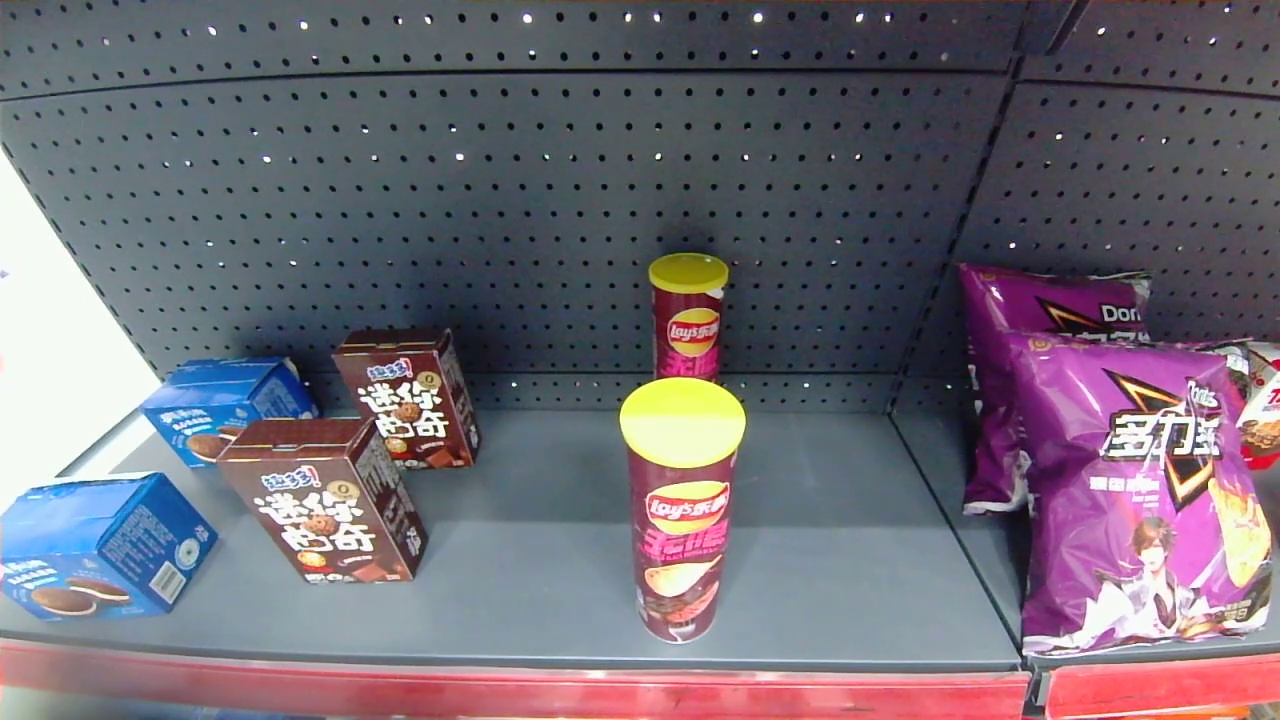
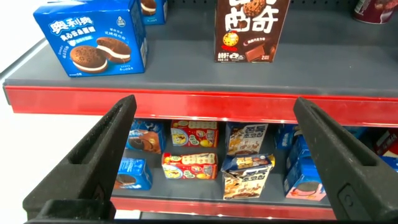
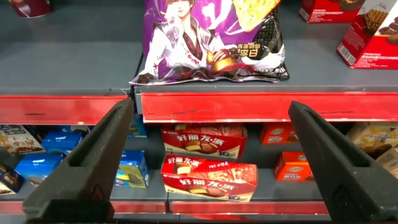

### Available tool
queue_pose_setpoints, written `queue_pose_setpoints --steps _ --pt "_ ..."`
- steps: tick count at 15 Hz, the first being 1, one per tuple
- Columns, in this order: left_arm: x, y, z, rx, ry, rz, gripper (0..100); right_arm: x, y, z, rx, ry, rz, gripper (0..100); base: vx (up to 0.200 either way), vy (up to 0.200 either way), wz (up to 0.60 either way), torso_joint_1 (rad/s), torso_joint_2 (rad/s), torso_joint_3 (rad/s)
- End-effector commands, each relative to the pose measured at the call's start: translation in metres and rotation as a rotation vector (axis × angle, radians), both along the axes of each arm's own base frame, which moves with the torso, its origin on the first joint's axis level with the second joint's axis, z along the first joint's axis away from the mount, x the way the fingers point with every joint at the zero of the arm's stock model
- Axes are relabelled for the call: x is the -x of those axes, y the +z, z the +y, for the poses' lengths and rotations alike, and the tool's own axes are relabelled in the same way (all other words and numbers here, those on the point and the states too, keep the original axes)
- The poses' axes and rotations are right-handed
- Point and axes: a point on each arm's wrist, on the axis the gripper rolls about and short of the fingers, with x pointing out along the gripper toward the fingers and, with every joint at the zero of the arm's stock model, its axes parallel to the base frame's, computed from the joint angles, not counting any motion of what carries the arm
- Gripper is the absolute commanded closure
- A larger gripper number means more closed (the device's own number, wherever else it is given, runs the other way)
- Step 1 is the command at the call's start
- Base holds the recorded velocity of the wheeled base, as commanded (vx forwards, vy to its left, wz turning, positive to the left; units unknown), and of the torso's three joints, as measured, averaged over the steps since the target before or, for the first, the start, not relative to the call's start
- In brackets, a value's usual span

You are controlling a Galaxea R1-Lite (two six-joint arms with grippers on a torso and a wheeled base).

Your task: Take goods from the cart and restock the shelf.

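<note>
Dark pegboard back panel (image 1: 500,200); white glare (image 1: 40,330), possibly daylight, left.

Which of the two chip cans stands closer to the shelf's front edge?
The front chip can, near the red strip; the rear chip can stands against the pegboard.

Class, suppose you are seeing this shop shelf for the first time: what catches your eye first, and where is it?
The chip can with its bright yellow lid stands upright midway along the shelf, near its front; a second can stands behind it at the back. Shiny purple chip bags stand at the right.
</note>
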Motion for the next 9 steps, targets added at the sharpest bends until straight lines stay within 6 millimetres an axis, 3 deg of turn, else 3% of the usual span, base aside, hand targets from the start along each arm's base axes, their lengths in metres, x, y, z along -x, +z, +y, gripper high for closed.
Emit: queue_pose_setpoints --steps 1,9 --pt "0.0000 -0.0003 0.0000 0.001 0.001 -0.001 0 -0.0001 0.0000 0.0000 0.001 0.000 0.002 0 0.000 0.000 0.00 0.000 0.00 0.000" --pt "0.0000 -0.0003 0.0000 0.001 0.001 -0.001 0 -0.0001 0.0002 0.0000 0.001 0.000 0.000 0 0.000 0.000 0.00 0.000 0.00 0.000"
